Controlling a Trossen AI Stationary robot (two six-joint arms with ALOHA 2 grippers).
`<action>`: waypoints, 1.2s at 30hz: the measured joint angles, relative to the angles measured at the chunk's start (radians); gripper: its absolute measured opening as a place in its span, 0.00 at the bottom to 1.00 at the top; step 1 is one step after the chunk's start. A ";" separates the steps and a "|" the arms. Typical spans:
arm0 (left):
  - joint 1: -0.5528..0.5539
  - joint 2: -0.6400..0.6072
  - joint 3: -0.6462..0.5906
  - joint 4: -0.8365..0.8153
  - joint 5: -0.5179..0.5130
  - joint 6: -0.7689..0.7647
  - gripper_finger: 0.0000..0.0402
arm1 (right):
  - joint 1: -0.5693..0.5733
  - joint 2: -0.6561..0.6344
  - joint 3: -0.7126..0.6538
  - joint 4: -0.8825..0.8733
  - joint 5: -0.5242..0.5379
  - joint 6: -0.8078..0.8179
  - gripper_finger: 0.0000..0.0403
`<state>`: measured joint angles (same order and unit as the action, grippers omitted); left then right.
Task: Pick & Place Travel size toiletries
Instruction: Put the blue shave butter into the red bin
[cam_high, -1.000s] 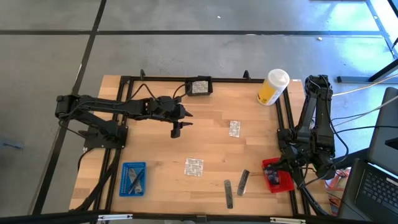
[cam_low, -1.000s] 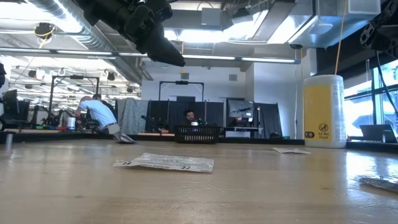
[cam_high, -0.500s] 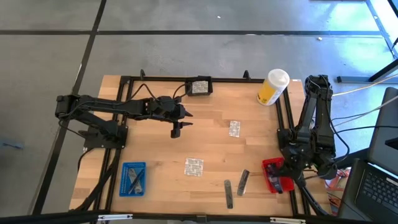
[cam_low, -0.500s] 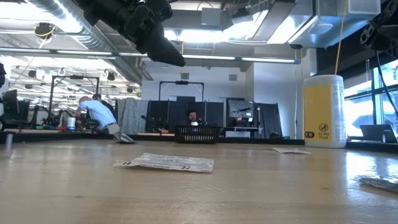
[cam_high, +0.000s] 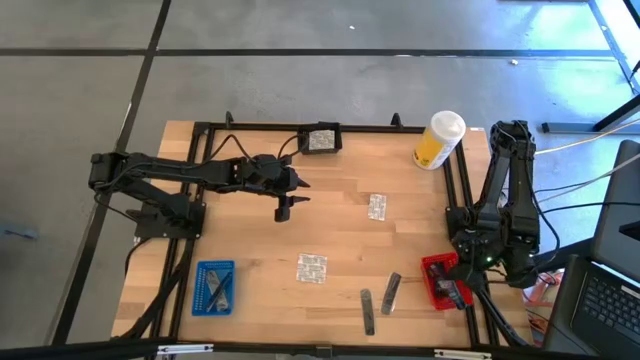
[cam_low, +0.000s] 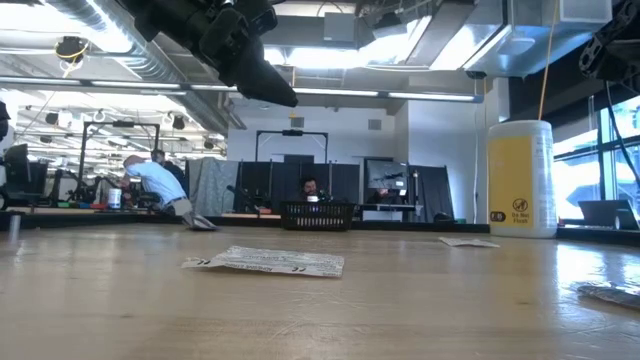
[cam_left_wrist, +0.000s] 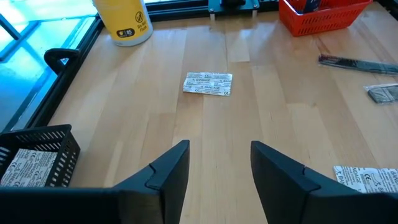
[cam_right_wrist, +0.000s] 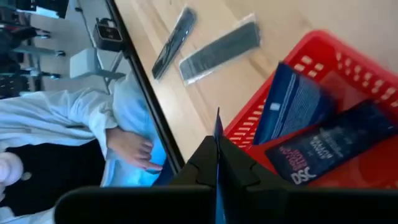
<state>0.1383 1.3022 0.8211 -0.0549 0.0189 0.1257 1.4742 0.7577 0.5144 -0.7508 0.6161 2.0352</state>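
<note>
Two silvery foil sachets (cam_high: 376, 207) (cam_high: 312, 268) and two slim grey sticks (cam_high: 368, 310) (cam_high: 391, 292) lie flat on the wooden table. Another sachet lies in a small black basket (cam_high: 321, 140) at the far edge. My left gripper (cam_high: 285, 211) hangs open above the table's middle left, with nothing between its fingers (cam_left_wrist: 219, 149). My right gripper (cam_right_wrist: 217, 140) is over the red tray (cam_high: 447, 283) at the near right, shut on a thin dark-blue packet. Two more dark packets (cam_right_wrist: 292, 102) (cam_right_wrist: 336, 146) lie in the tray. My right gripper pinches a thin flat dark-blue packet between its two fingers. The packet shows edge-on, and its edge (cam_right_wrist: 217, 121) sticks out just past the fingertips. The fingers slant down toward the red tray's rim (cam_right_wrist: 267, 118). The packet is lifted clear of the tray.
A tall yellow container with a white cap (cam_high: 438, 140) stands at the far right. A blue tray (cam_high: 214, 287) sits near the left front. A person's hand and white sleeve (cam_right_wrist: 127, 148) show just beyond the table's near edge, close to the red tray.
My right gripper has rolled about its own axis above the red tray, staying shut and staying over the same spot.
</note>
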 joint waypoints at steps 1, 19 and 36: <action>0.000 0.000 0.000 0.000 0.000 0.000 0.41 | 0.000 0.002 0.018 -0.029 0.001 0.004 0.00; 0.000 0.000 0.000 0.000 0.000 0.000 0.41 | -0.044 0.161 0.197 -0.402 -0.183 0.314 0.00; 0.000 0.000 0.000 0.000 0.000 0.000 0.41 | -0.169 0.354 0.195 -0.434 -0.304 0.315 0.00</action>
<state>0.1383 1.3022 0.8215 -0.0551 0.0189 0.1257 1.3053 1.1121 0.7090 -1.1847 0.3119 2.3497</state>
